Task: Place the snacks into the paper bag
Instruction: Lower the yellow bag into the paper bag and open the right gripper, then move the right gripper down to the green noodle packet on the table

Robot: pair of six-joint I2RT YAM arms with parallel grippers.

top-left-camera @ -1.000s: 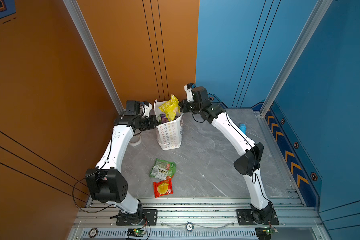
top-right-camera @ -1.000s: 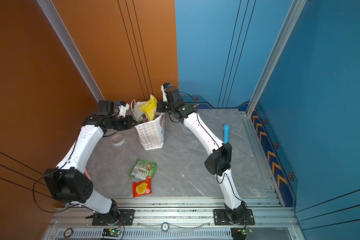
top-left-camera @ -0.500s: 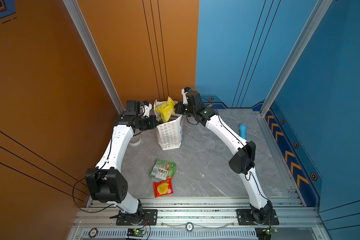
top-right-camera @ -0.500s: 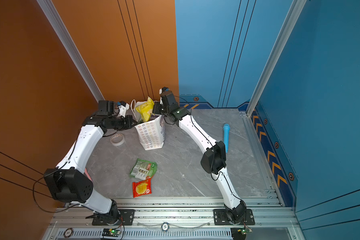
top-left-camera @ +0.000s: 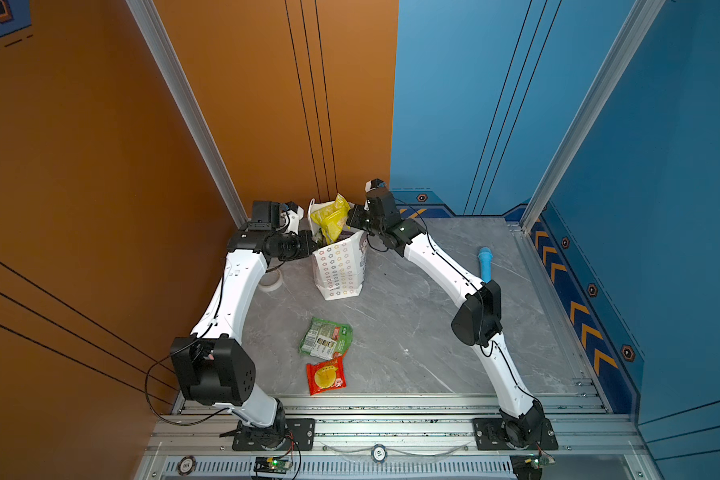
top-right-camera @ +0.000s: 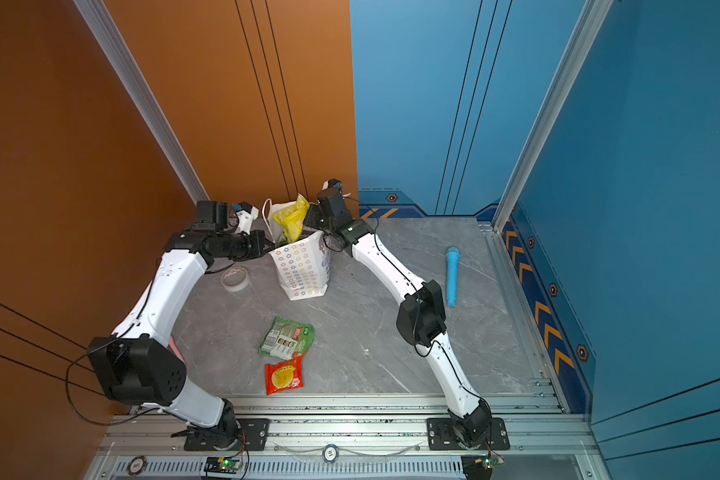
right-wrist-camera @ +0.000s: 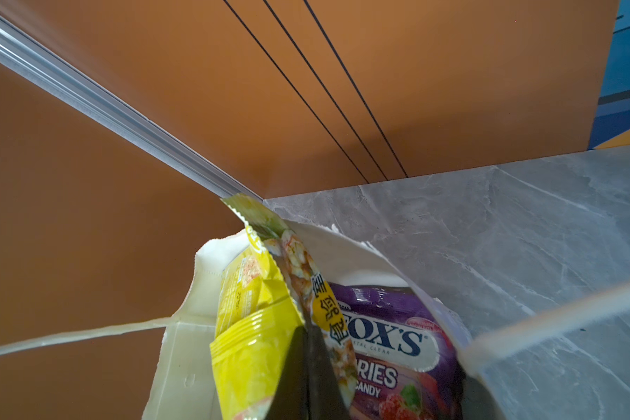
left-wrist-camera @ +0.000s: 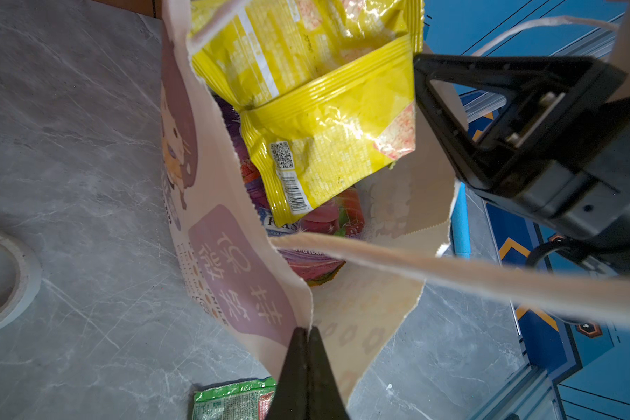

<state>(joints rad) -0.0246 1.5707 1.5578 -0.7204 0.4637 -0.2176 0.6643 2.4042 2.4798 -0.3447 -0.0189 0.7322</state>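
Observation:
The white paper bag [top-left-camera: 341, 266] [top-right-camera: 304, 266] stands upright at the back of the table. My left gripper [left-wrist-camera: 308, 331] is shut on its rim at a corner fold and holds the mouth wide. My right gripper [right-wrist-camera: 306, 329] is shut on the edge of a yellow pouch [top-left-camera: 329, 218] [left-wrist-camera: 317, 109] over the mouth. The pouch's lower end is inside and its top sticks out above the rim. A purple FOX'S packet [right-wrist-camera: 386, 338] and other snacks lie in the bag. A green pouch [top-left-camera: 326, 337] and a red pouch [top-left-camera: 326, 376] lie flat on the table in front.
A roll of tape [top-left-camera: 272, 281] lies left of the bag under my left arm. A blue stick [top-left-camera: 485, 264] lies at the right, near the blue wall. The orange wall stands close behind the bag. A metal rail [top-left-camera: 375, 405] runs along the table's front edge.
My right gripper has carried the yellow pouch a little left and down, over the bag's mouth. My left gripper and the bag have stayed put.

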